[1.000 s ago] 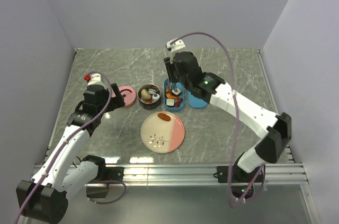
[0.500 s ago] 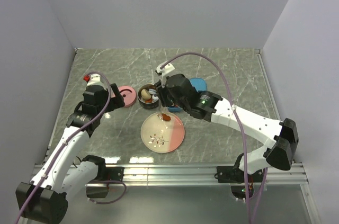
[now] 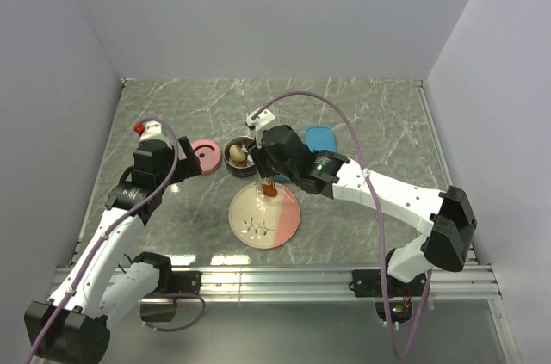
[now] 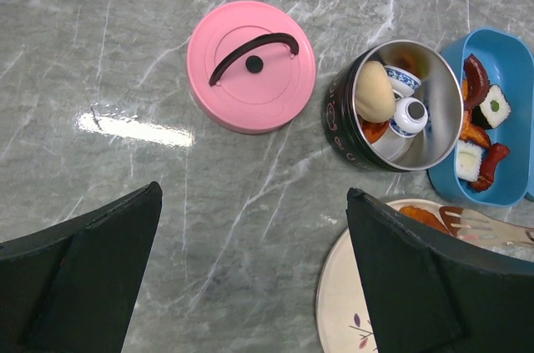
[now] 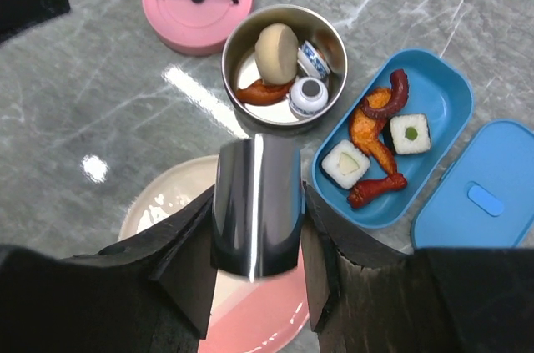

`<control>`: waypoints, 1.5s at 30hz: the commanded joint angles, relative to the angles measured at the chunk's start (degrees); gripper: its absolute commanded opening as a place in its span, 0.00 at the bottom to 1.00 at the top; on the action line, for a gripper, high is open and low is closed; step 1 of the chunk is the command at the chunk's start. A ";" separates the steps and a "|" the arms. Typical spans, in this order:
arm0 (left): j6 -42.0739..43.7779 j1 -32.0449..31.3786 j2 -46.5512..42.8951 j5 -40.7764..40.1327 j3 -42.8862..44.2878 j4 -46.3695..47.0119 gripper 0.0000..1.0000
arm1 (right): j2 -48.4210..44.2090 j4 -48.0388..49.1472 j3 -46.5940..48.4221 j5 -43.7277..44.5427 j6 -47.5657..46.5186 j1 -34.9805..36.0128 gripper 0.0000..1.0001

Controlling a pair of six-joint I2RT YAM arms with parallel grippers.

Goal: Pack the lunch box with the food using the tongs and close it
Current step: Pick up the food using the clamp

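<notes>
Lunch box [image 5: 446, 107] open on desk [image 3: 172, 114], part packed | left pincer [image 4: 253, 203] apart, idle | pink lid [image 4: 251, 65] off | tin [image 4: 335, 123] holds bun [image 5: 275, 48] | plate [image 3: 284, 223]: one orange piece [image 4: 421, 218] to go, tongs [image 5: 256, 203] tips just beside it, clamped in right pincer [image 5: 256, 240] | blue lid [image 5: 476, 199] off, closing pending

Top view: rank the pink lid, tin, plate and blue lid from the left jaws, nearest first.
1. Pink lid: right beside the left jaws.
2. Tin: just right of that lid.
3. Plate: centre, toward the near edge.
4. Blue lid: farthest right, toward the back.
</notes>
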 commanded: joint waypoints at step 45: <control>-0.58 -0.24 -2.44 -0.70 1.81 0.35 0.99 | 0.20 -9.36 13.36 -0.48 5.82 0.10 0.20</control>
